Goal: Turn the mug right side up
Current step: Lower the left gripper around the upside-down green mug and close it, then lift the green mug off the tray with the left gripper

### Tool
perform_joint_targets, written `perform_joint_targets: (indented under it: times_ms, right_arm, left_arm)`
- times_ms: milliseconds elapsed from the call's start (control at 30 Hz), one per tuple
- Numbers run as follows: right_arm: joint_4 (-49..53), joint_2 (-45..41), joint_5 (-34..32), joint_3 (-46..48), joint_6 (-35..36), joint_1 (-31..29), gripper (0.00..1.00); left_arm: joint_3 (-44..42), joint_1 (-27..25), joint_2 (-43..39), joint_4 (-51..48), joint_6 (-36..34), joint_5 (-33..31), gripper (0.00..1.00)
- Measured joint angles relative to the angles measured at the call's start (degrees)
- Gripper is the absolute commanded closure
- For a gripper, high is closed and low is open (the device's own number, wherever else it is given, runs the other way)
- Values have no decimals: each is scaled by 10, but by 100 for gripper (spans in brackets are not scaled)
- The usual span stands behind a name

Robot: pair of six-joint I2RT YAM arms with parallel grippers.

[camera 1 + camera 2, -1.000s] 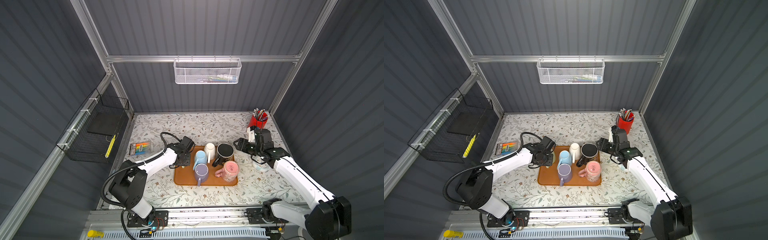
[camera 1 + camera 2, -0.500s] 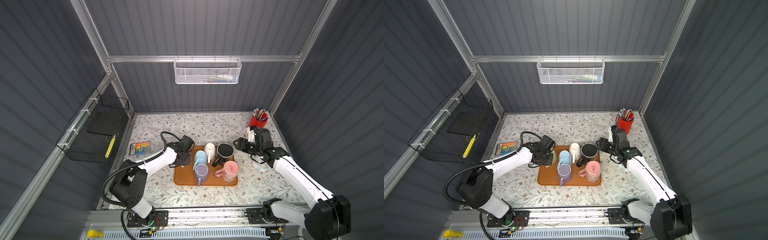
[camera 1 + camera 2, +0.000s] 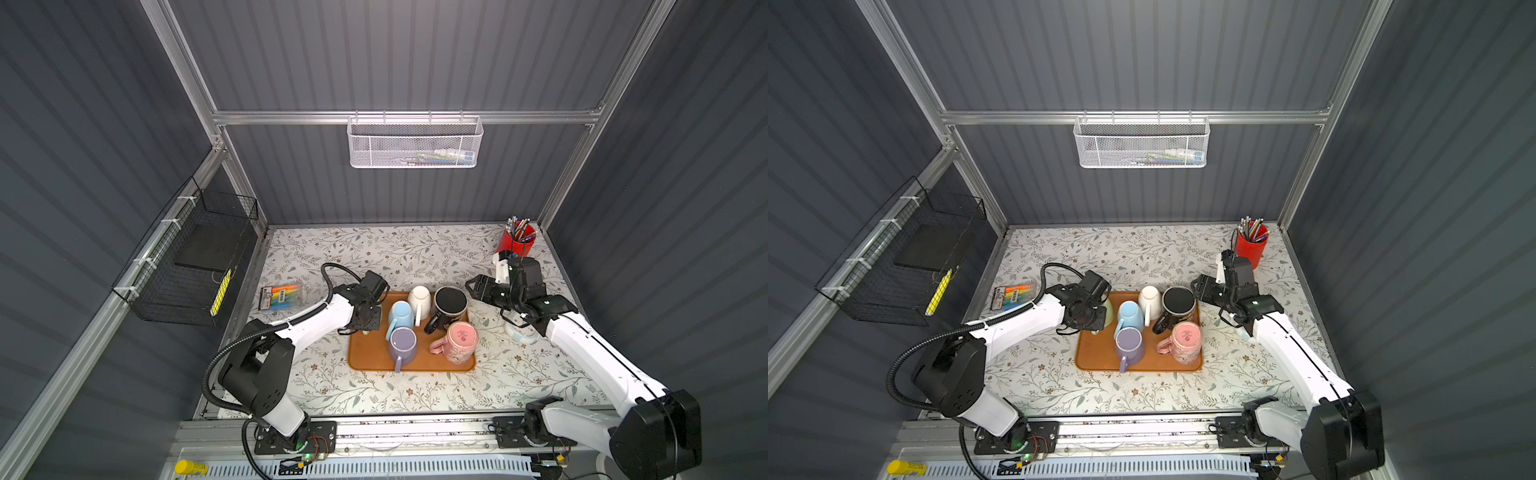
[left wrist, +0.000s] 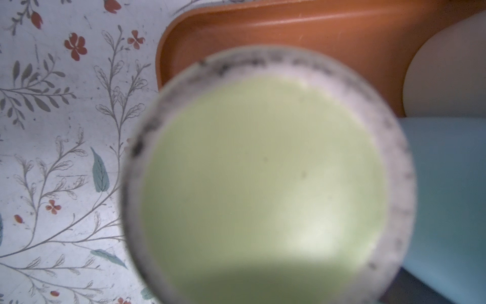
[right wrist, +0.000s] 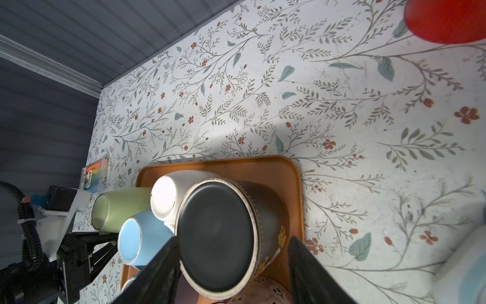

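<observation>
— So, how far had we got?
— Hardly started. We found the green mug (image 3: 1108, 312) base up on the tray (image 3: 1100, 359), in its far left corner, just beside the blue mug (image 3: 1128, 312). Nothing had been turned.
— And the left gripper (image 3: 1089, 316)?
— It sat over that mug's base, which filled the left wrist view. Its fingers were clamped.
— The right gripper (image 3: 473, 287)?
— Jaws apart, holding nothing, just beside the black mug (image 3: 451, 300).
— What was left?
— Everything, we judged: lift, flip, set it down on its base.
— Any change from a second before?
— None we could make out: the mugs and both arms stood where they had.
</observation>
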State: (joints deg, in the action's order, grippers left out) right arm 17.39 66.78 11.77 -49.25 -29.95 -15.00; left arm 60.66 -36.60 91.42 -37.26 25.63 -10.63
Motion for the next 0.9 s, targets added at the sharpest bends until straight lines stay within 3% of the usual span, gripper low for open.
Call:
perform_joint_targets:
  times_ms: [333,900]
  right_arm:
    - [-12,-12,27,10,5,0,35]
    - [-79,-79,122,52,5,0,35]
  left_arm:
    - [-6,12,-37,-2,-6,2,100]
    - [-5,19,-195,-5,-3,43,100]
